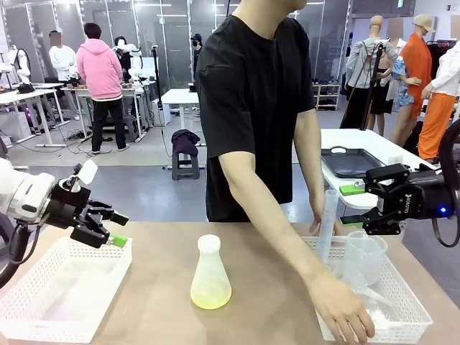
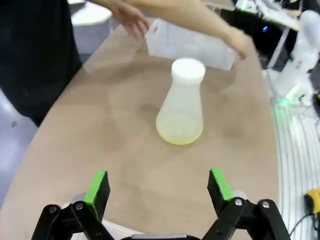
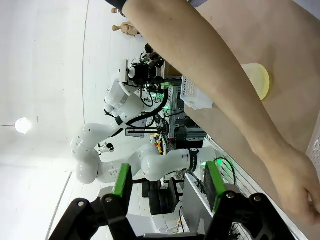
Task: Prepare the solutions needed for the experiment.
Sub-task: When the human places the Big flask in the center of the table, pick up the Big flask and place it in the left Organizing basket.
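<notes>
— Where is the flask?

— Your flask stands upright near the middle of the table, between the two baskets and touching neither. The solution is a shallow, pale yellow layer at its bottom. From your left wrist, the flask stands straight ahead of the fingers and well apart from them.

— And my grippers?

— Your left gripper hangs over the far corner of the left basket, jaws spread wide with nothing between them. Your right gripper hovers above the right basket, jaws parted and empty too.

— What's in that right basket?

— A cylinder and a beaker, both upright. Your right gripper's fingers point at the cylinder's top. The person leans across the table. One hand rests on the basket's near rim, with the arm passing just right of the flask. The other hand is by the cylinder, and you can't tell whether it grips it.
</notes>
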### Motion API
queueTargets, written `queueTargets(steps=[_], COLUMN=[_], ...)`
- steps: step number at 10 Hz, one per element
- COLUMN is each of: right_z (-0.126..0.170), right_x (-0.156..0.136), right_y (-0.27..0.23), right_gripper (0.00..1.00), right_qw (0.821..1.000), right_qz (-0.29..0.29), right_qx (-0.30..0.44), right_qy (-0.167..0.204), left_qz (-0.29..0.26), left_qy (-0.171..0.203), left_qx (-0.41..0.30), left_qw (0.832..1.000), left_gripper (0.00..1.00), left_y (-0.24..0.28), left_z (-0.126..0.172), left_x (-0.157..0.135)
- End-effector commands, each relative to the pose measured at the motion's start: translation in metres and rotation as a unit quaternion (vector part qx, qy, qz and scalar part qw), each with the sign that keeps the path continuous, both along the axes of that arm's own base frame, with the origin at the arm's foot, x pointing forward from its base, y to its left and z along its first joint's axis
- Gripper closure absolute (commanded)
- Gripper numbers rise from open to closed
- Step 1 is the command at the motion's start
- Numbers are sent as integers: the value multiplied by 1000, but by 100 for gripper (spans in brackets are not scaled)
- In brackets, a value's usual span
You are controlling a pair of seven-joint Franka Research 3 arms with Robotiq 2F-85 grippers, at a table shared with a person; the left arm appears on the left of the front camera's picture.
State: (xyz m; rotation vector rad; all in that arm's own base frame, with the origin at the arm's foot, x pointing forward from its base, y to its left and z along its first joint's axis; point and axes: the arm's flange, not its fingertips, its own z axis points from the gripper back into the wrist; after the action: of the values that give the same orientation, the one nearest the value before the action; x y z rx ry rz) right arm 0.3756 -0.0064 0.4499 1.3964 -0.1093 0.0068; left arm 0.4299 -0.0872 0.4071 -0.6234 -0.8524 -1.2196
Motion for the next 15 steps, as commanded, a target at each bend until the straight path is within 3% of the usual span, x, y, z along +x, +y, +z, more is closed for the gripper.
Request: queueTargets(steps=[1, 12, 15], right_z=[2, 2, 2], right_x=[-1, -1, -1], right_y=[1, 1, 1], right_gripper=[26, 26, 26], right_qw=[1000, 1000, 1000], right_qz=[3, 3, 3], right_qx=[1, 1, 1], right_qy=[-3, -3, -3], left_qz=[-9, -3, -52], left_qy=[7, 4, -31], left_qx=[-17, -10, 89], left_qw=[1000, 1000, 994], left_gripper=[0, 0, 0], left_y=[2, 3, -10], left_z=[4, 1, 16], left_x=[5, 1, 5])
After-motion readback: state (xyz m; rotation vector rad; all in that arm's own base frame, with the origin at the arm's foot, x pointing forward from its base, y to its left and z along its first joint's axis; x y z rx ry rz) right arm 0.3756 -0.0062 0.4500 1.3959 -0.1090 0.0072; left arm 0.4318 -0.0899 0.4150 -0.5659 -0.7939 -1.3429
